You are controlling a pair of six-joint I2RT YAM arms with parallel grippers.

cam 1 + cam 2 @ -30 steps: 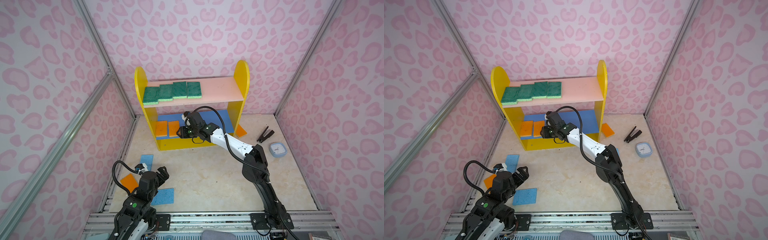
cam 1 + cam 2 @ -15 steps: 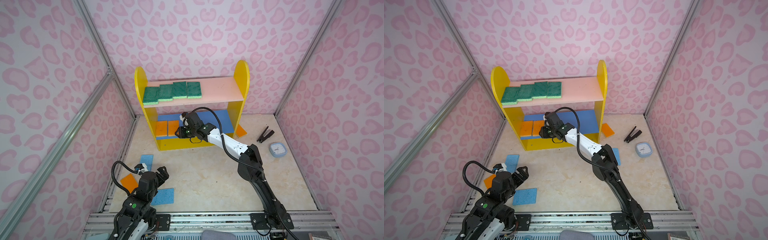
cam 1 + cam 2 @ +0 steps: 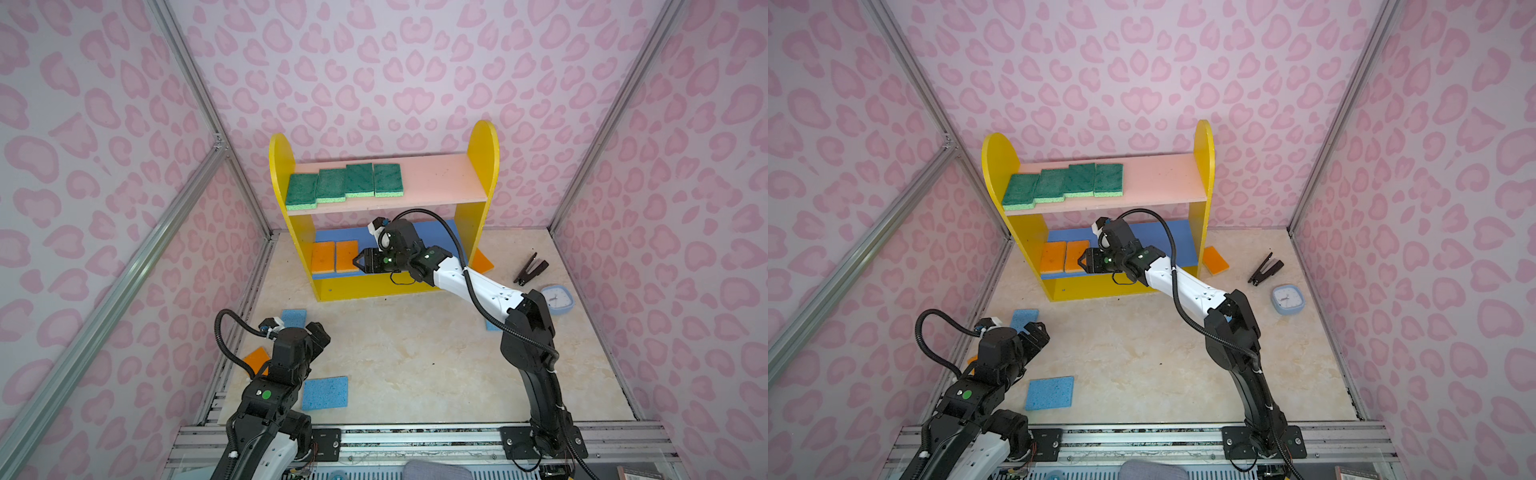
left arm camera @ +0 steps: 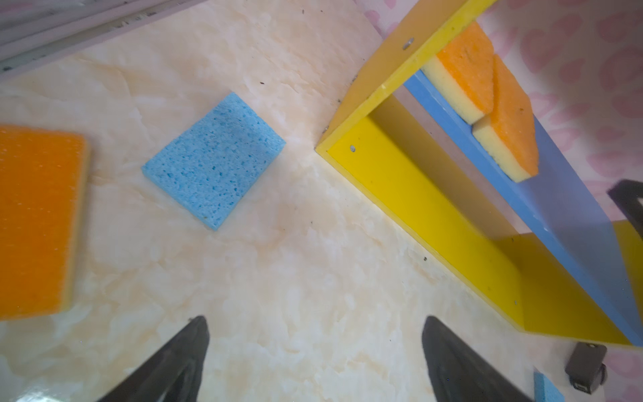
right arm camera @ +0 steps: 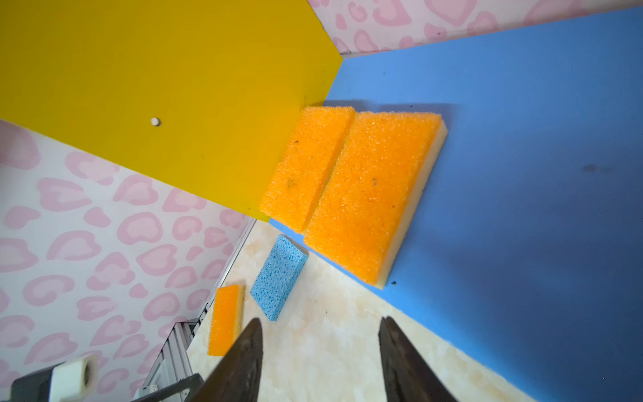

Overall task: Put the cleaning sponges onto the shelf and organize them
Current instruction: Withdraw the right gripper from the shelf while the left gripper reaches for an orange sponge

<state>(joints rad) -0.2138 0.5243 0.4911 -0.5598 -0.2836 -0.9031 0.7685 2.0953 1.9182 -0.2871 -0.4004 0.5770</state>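
orange sponge off to one side of the left gripper jaws: blurred, cut off at the edge. blue sponge well behind the right gripper jaws: mostly hidden under the arm.

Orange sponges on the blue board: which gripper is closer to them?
Right. The right gripper is open beside the orange sponges at the front edge of the blue board. The left gripper is over the floor, short of the shelf.

A: What's on the flat blue shelf board?
B: Orange-over-yellow foam sponge beside the yellow side panel, a 2nd orange-over-yellow sponge touching it.
A: Elsewhere?
B: Light-blue porous sponge on cream marble floor, 3rd orange sponge nr it. Right gripper has jaws apart, nothing btwn.
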